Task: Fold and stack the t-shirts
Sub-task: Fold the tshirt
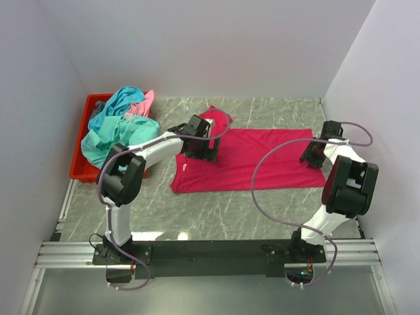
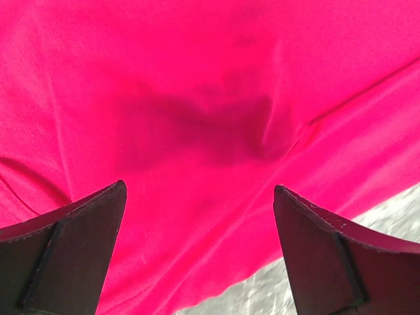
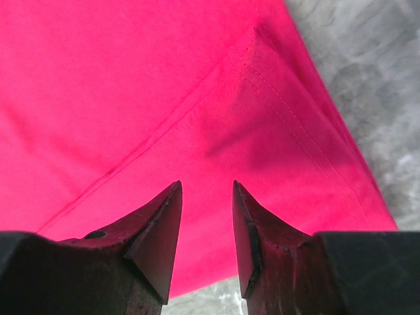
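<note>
Marble table (image 1: 230,216): magenta t-shirt (image 1: 262,161) flat under left jaws, gaping, and right jaws, partly parted.

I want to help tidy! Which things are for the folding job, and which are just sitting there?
For the job: red shirt, teal shirt, pink shirt.
Just there: red bin, table.

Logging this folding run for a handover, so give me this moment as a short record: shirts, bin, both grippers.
shirt on table: magenta-red t-shirt, spread flat on the marble table
left gripper: open, above the shirt's left part, holding nothing
right gripper: jaws apart, above the shirt's right edge, holding nothing
bin: red bin at far left, heaped with teal shirts and a pink shirt
</note>
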